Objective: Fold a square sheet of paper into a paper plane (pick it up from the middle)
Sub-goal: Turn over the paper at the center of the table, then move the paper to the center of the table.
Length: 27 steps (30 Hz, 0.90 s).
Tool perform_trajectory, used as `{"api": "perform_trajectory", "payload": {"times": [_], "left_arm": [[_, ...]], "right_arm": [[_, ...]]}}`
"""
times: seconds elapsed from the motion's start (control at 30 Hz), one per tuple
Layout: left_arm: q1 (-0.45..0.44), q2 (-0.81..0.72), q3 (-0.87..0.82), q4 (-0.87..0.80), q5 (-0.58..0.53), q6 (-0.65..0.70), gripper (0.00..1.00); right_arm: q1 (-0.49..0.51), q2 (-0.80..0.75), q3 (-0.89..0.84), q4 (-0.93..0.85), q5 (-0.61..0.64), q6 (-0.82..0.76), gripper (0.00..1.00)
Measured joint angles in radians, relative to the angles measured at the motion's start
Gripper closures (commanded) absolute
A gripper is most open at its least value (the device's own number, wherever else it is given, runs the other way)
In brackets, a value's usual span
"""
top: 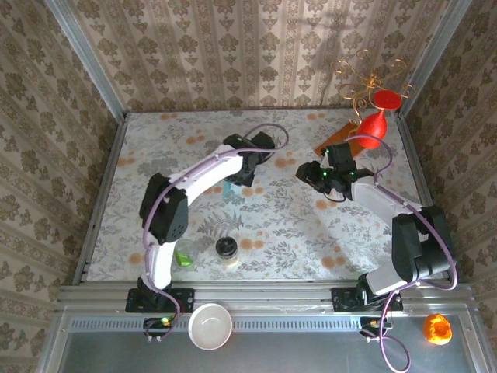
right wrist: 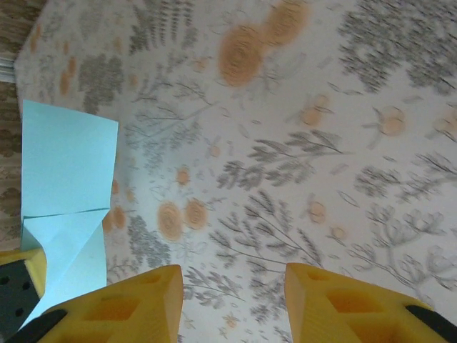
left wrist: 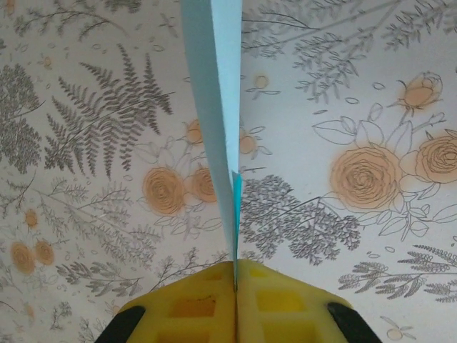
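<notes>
The square sheet of paper [left wrist: 214, 86] is light blue and folded. In the left wrist view it stands edge-on, rising from between my left gripper's [left wrist: 235, 270] yellow fingers [left wrist: 186, 307], which are shut on its lower edge. From above, my left gripper [top: 239, 177] hangs over mid-table with a bit of blue paper [top: 227, 189] showing beside it. The right wrist view shows the paper [right wrist: 68, 171] at far left, with a crosswise crease and a slanted fold. My right gripper [right wrist: 232, 289] is open above bare tablecloth, to the paper's right and apart from it. In the top view the right gripper [top: 308, 172] faces the left one.
An orange-brown sheet [top: 334, 140], a red goblet [top: 373, 128] and a gold wire ornament [top: 371, 78] sit at the back right. A black-lidded jar [top: 227, 249] and a green item [top: 184, 256] stand near the front edge. A white bowl [top: 210, 325] and an orange object [top: 436, 328] lie below the table.
</notes>
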State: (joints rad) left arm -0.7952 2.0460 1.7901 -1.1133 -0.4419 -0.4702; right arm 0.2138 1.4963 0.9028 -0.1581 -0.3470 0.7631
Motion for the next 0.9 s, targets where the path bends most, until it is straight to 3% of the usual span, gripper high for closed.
{"api": "perform_trajectory", "payload": {"times": [0.1,0.23,0.37,0.5,0.67,0.9], "left_arm": [[-0.032,0.068,0.039,0.014,0.028,-0.012,0.78],[-0.045,0.097,0.030,0.108,0.149,-0.056,0.63],[-0.017,0.056,-0.093,0.269,0.314,-0.114,0.51],[0.052,-0.063,-0.285,0.423,0.461,-0.171,0.45],[0.166,-0.303,-0.510,0.583,0.564,-0.243,0.25],[0.324,-0.559,-0.773,0.674,0.623,-0.283,0.00]], "right_arm": [[-0.017,-0.005,-0.045,0.002,-0.003,0.002,0.57],[-0.027,-0.016,-0.100,0.003,-0.008,0.002,0.57],[-0.026,-0.031,-0.119,0.000,-0.027,0.000,0.57],[-0.008,-0.013,-0.107,-0.011,-0.039,-0.003,0.58],[0.133,0.121,0.013,-0.036,-0.039,-0.002,0.58],[0.337,0.286,0.198,-0.044,-0.014,0.033,0.59]]}}
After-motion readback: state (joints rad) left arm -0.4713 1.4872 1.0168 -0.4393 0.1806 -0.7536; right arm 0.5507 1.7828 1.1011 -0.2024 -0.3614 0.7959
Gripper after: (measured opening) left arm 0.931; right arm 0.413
